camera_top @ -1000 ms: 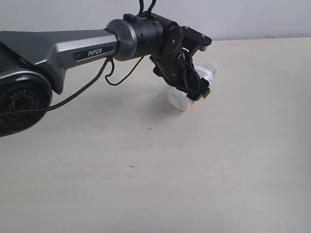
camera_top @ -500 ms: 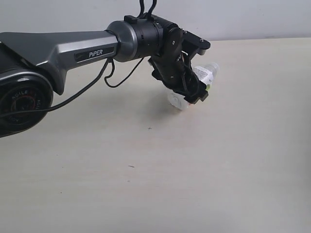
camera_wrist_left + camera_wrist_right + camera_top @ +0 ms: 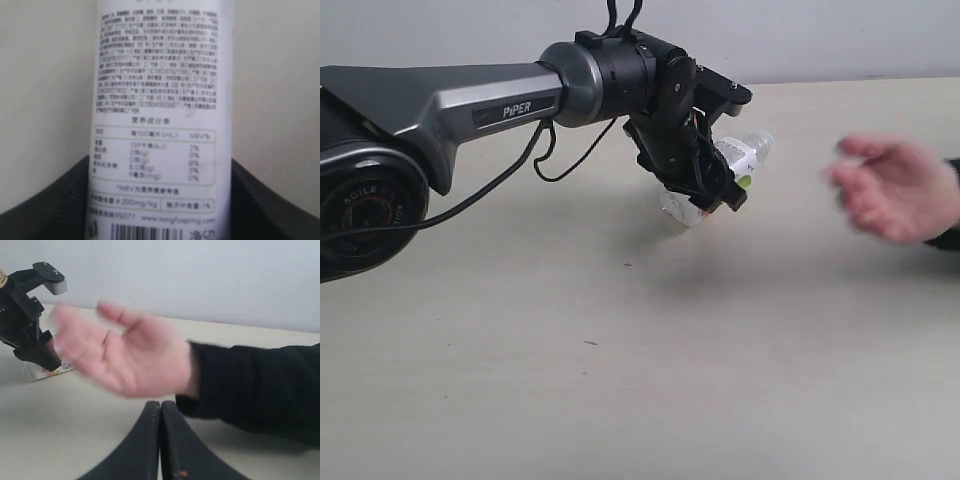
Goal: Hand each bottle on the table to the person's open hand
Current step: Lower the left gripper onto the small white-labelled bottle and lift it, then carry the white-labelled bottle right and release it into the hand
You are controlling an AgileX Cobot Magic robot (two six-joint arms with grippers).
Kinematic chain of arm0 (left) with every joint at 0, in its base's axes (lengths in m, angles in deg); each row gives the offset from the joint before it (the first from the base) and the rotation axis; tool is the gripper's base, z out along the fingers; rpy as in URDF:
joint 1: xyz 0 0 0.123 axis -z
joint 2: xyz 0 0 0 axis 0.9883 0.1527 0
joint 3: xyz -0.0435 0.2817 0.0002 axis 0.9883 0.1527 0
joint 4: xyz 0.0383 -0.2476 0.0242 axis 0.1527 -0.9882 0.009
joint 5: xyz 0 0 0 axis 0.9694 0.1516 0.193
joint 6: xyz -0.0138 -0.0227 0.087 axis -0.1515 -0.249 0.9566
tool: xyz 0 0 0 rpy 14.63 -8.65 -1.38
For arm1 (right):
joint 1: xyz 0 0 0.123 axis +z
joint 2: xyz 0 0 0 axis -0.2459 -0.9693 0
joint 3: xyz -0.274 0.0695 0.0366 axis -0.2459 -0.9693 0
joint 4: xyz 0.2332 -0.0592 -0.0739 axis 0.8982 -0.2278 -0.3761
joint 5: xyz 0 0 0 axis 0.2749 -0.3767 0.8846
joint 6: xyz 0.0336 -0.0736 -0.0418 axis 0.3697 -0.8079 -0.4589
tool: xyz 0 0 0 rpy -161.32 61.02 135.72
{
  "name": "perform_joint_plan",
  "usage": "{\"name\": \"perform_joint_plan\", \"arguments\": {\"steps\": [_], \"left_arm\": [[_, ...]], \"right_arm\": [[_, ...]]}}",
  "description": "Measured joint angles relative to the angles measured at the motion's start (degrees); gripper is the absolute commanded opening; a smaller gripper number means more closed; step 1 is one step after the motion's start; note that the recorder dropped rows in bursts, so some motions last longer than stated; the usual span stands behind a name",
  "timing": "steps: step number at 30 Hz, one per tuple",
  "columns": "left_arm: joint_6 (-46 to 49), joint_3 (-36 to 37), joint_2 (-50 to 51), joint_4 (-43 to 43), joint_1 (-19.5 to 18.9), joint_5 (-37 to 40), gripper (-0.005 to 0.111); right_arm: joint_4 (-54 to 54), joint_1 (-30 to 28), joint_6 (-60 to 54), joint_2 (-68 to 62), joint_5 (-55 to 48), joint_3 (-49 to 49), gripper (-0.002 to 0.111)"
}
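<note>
Between the fingers of the left pincer (image 3: 715,185), one bottle (image 3: 742,153) is clamped by its body, cap end pointing away to the back right. Cannot tell if the base touches the table. Left wrist view: white label (image 3: 165,100) with small print and a nutrition table fills the frame, dark fingers (image 3: 45,205) on both sides of it. The person's open hand (image 3: 895,198) is at the right of the exterior view, fingers spread, motion-blurred, apart from the bottle, with a dark sleeve (image 3: 255,385) at the wrist. The right pincer (image 3: 160,435) is narrow, its fingers pressed together with nothing between, the hand in front of it.
</note>
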Motion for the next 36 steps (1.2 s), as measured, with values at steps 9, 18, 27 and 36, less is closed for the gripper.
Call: {"name": "perform_joint_plan", "arguments": {"steps": [9, 18, 27, 36], "left_arm": [[-4.21, 0.00, -2.05, 0.35, 0.00, 0.99, 0.000], [-15.89, 0.00, -6.61, 2.19, 0.00, 1.22, 0.000], [-24.56, 5.25, -12.36, 2.05, 0.46, -0.21, 0.000], [-28.66, 23.42, -23.39, -5.20, 3.35, -13.11, 0.000]], "right_arm": [[0.00, 0.00, 0.00, 0.00, 0.00, 0.00, 0.000], [0.00, 0.00, 0.00, 0.00, 0.00, 0.00, 0.000], [0.00, 0.00, 0.00, 0.00, 0.00, 0.00, 0.000], [0.00, 0.00, 0.00, 0.00, 0.00, 0.00, 0.000]]}}
